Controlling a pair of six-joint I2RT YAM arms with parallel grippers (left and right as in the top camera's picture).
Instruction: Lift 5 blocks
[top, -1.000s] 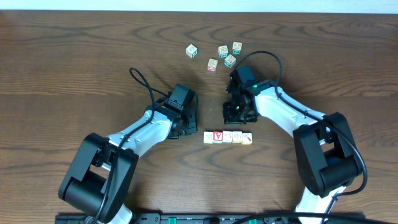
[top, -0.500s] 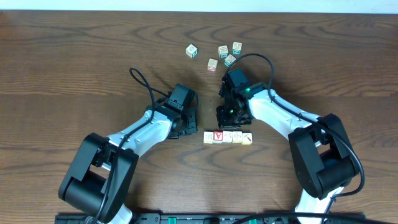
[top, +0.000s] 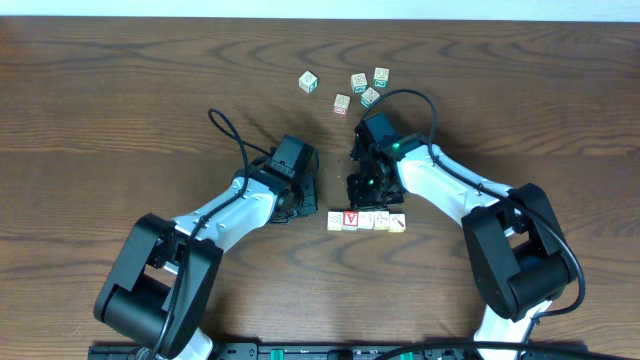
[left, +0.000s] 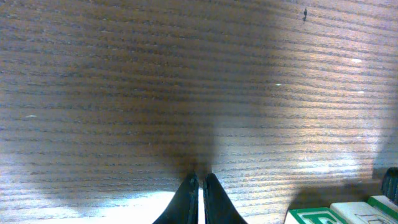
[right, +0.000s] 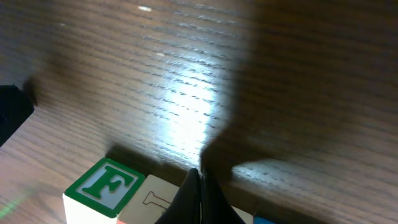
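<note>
Five small pale blocks (top: 366, 221) lie in a touching row on the table, the second from the left showing a red letter (top: 350, 219). My left gripper (top: 303, 206) rests just left of the row, its fingers (left: 199, 186) shut on nothing; the row's end block (left: 316, 216) shows at the lower right of the left wrist view. My right gripper (top: 367, 198) hangs right behind the row's middle, also shut and empty. In the right wrist view its tips (right: 199, 186) are over a cream block (right: 152, 199), beside a green F face (right: 102, 186).
Several other cubes lie loose at the back: one white (top: 308, 82), one pinkish (top: 342, 103), and green or teal ones (top: 370, 97), (top: 358, 81), (top: 381, 76). Both arms' cables loop over the wood table (top: 120, 120).
My right gripper has swung left and down toward the row of blocks. The left arm and the blocks have not moved.
</note>
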